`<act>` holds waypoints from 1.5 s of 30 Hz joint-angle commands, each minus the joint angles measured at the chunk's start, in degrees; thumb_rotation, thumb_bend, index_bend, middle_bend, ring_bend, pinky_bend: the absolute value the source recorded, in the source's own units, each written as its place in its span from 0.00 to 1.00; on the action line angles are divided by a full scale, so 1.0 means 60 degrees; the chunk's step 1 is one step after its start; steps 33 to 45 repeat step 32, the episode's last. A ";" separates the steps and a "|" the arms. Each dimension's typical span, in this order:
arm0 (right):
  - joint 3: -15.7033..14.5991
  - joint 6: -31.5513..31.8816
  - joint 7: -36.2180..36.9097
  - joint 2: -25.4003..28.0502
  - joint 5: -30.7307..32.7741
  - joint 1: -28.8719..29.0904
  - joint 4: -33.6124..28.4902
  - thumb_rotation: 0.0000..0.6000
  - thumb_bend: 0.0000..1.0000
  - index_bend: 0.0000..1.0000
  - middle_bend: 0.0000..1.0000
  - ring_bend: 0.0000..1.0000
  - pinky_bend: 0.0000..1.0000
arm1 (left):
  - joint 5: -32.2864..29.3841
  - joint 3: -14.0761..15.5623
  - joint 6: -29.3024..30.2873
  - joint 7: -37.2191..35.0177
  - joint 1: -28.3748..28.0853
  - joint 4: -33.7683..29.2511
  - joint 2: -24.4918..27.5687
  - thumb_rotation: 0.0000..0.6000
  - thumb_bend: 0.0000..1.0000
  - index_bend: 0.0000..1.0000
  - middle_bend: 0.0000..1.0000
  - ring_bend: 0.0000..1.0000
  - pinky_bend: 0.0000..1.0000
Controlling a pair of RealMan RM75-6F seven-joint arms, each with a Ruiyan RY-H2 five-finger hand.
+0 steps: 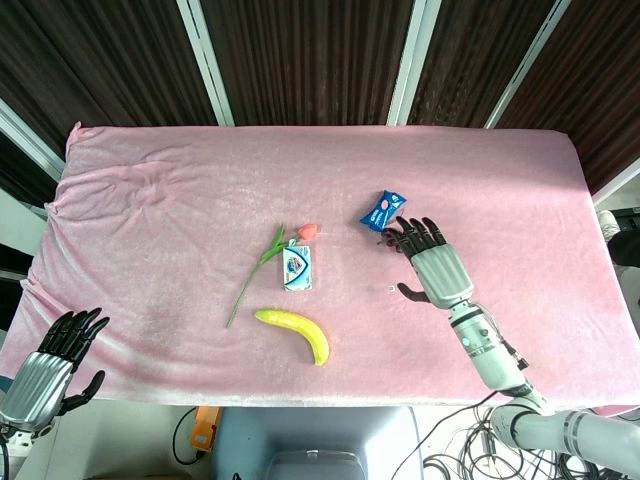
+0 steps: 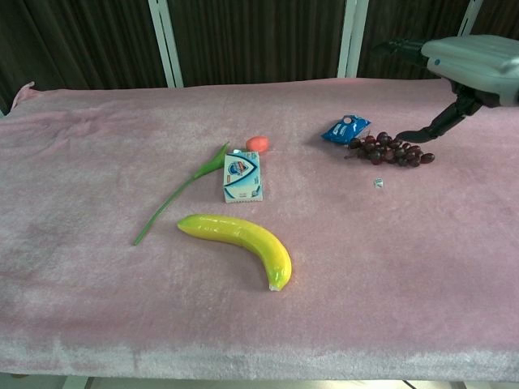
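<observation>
**A:** Item one, right hand (image 1: 438,268)?

**B:** Raised above the table, fingers spread, holding nothing. In the head view it covers the bunch of dark grapes (image 2: 391,151); the chest view shows the grapes lying free on the cloth with the hand (image 2: 474,65) well above them, thumb pointing down toward the bunch without touching.

**A:** Grapes, position?

**B:** Right of the table's centre, just beside a blue snack packet (image 1: 383,208), which lies on their far-left side. A tiny white scrap (image 2: 378,183) sits on the cloth just in front of them.

**A:** Left hand (image 1: 52,362)?

**B:** Off the table's near-left corner, below the edge, fingers apart, nothing in it. Head view only.

**A:** Remaining stock?

**B:** Banana (image 1: 296,332), near the front edge, about mid-table. White and blue carton (image 1: 297,267) behind it, lying flat. An artificial tulip (image 1: 262,264) lies along the carton's left side, green stem running toward the front-left, its orange-red bloom at the carton's far end. All on a pink velvety cloth (image 1: 160,210) covering the table.
</observation>
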 commanded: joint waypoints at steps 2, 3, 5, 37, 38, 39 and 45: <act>0.0101 0.0440 0.0662 0.0416 -0.0227 -0.0354 -0.0436 1.00 0.19 0.00 0.00 0.00 0.00 | -0.0033 -0.0017 -0.0049 0.0027 -0.0024 -0.0021 -0.0010 1.00 0.42 0.00 0.00 0.00 0.00; 0.0067 0.0578 0.0822 0.0512 -0.0333 -0.0461 -0.0520 1.00 0.19 0.00 0.00 0.00 0.00 | -0.0036 -0.0018 -0.0054 0.0027 -0.0026 -0.0023 -0.0009 1.00 0.42 0.00 0.00 0.00 0.00; -0.0099 0.1036 0.1114 0.0771 -0.0684 -0.0799 -0.0722 1.00 0.19 0.00 0.00 0.00 0.00 | -0.0031 -0.0018 -0.0034 0.0014 -0.0020 -0.0026 0.0000 1.00 0.42 0.00 0.00 0.00 0.00; -0.2172 0.3881 0.1951 0.1123 -0.2240 -0.4556 0.0427 1.00 0.19 0.00 0.00 0.00 0.00 | -0.0052 -0.0047 0.0071 0.0237 0.0064 0.0015 -0.0124 1.00 0.42 0.00 0.00 0.00 0.00; -0.2172 0.3881 0.1951 0.1123 -0.2240 -0.4556 0.0427 1.00 0.19 0.00 0.00 0.00 0.00 | -0.0052 -0.0047 0.0071 0.0237 0.0064 0.0015 -0.0124 1.00 0.42 0.00 0.00 0.00 0.00; -0.2172 0.3881 0.1951 0.1123 -0.2240 -0.4556 0.0427 1.00 0.19 0.00 0.00 0.00 0.00 | -0.0052 -0.0047 0.0071 0.0237 0.0064 0.0015 -0.0124 1.00 0.42 0.00 0.00 0.00 0.00; -0.2172 0.3881 0.1951 0.1123 -0.2240 -0.4556 0.0427 1.00 0.19 0.00 0.00 0.00 0.00 | -0.0052 -0.0047 0.0071 0.0237 0.0064 0.0015 -0.0124 1.00 0.42 0.00 0.00 0.00 0.00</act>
